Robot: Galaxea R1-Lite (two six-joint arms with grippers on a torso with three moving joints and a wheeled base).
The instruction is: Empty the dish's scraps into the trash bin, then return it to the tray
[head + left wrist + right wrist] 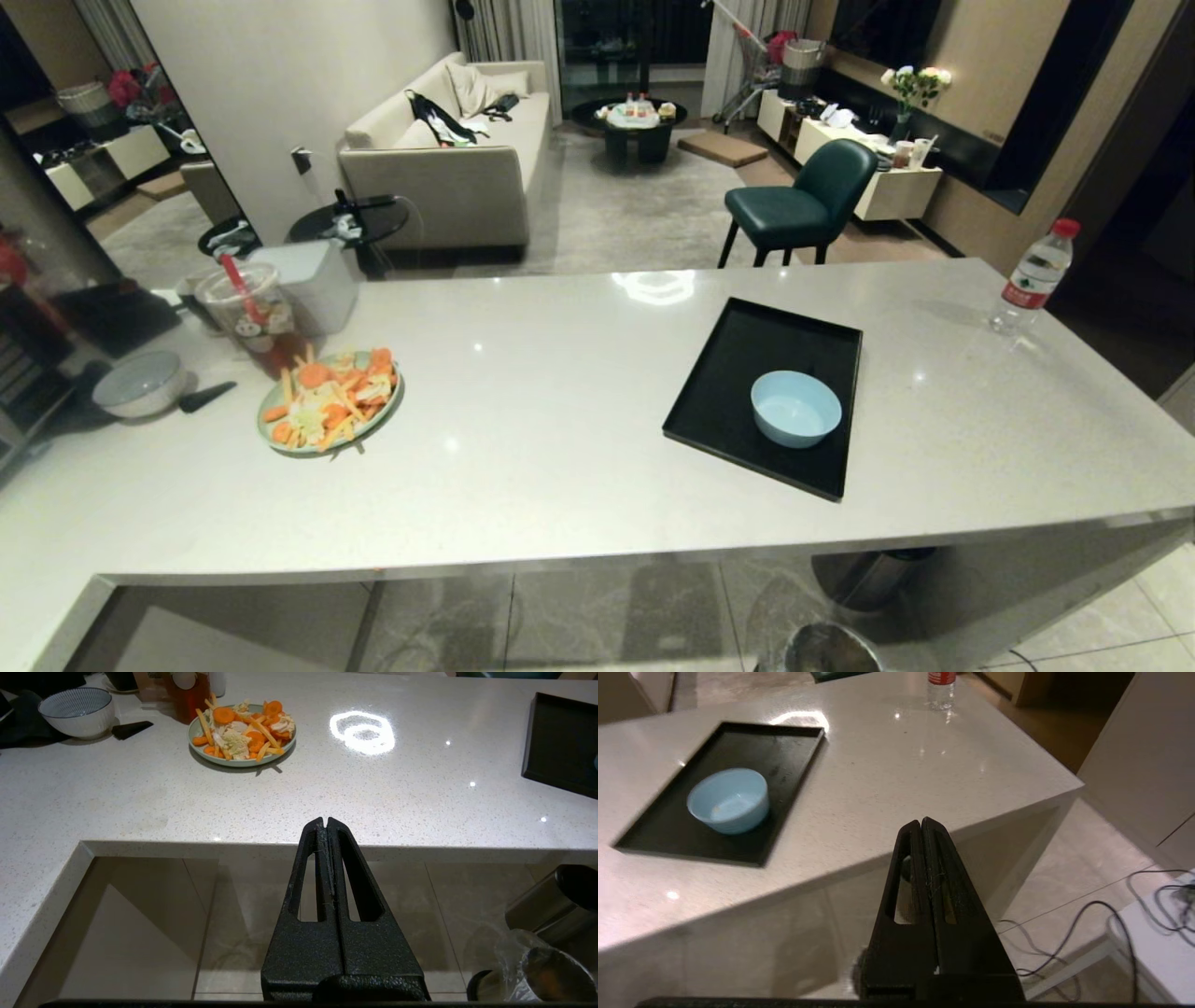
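Note:
The dish (795, 408), a small light-blue bowl, stands upright on the near right part of the black tray (738, 373) on the counter. Its inside looks bare, and the scraps are out of view. In the right wrist view the dish (728, 800) and the tray (784, 760) lie beyond and to one side of my right gripper (921, 822), which is shut, empty and off the counter's corner. The trash bin (831, 651) stands on the floor below the counter's front edge. My left gripper (325, 820) is shut and empty, low before the counter, with the bag-lined trash bin (546, 975) beside it.
A pale-green plate of carrot slices (329, 401), a grey-white bowl (140, 383) and a drink cup (247, 308) sit at the counter's left. A water bottle (1032, 280) stands at the far right corner. A black-topped steel bin (556, 900) is behind the trash bin. Cables (1087, 924) trail on the floor.

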